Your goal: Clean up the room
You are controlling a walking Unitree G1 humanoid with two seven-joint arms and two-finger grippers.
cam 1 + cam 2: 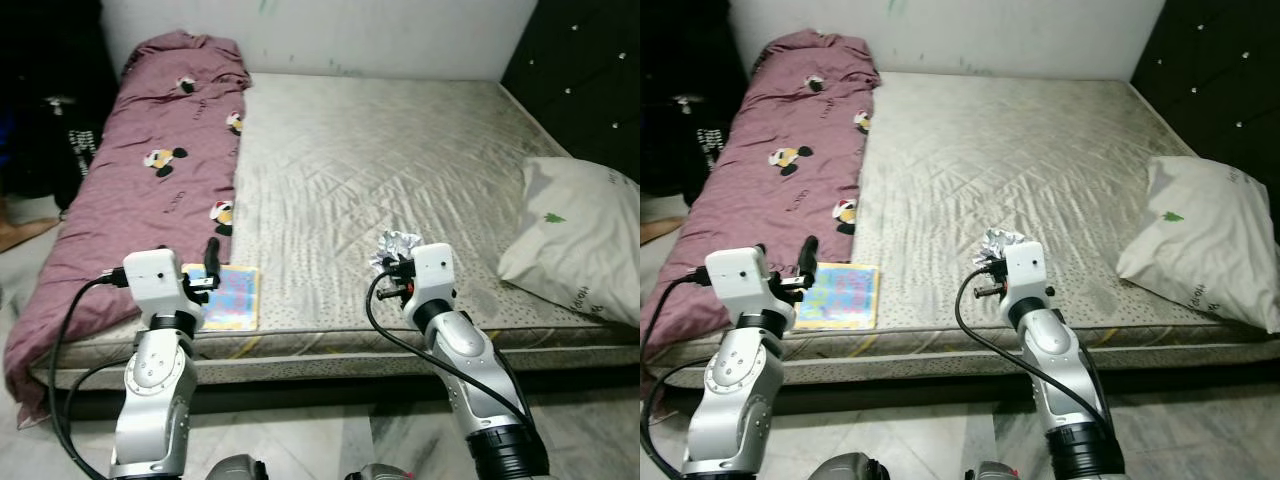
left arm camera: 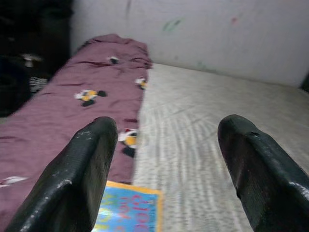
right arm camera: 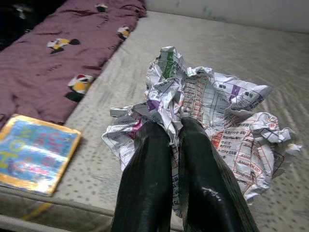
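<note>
A crumpled printed paper wrapper (image 3: 207,111) lies near the front edge of the mattress (image 1: 400,170); in the left eye view the wrapper (image 1: 397,243) sits just beyond my right wrist. My right gripper (image 3: 175,130) is shut on the wrapper's near edge, its two black fingers (image 3: 149,183) pressed together. My left gripper (image 2: 166,140) is open and holds nothing, hovering over the bed's front left corner. Just below it lies a colourful book (image 1: 231,295), flat on the mattress beside the maroon blanket (image 1: 150,170).
A white pillow (image 1: 580,235) rests at the right against a dark tufted headboard (image 1: 590,70). The maroon blanket with cartoon mice covers the bed's left strip and hangs over its edge. Dark clutter (image 1: 50,130) stands left of the bed. Tiled floor (image 1: 300,440) lies below me.
</note>
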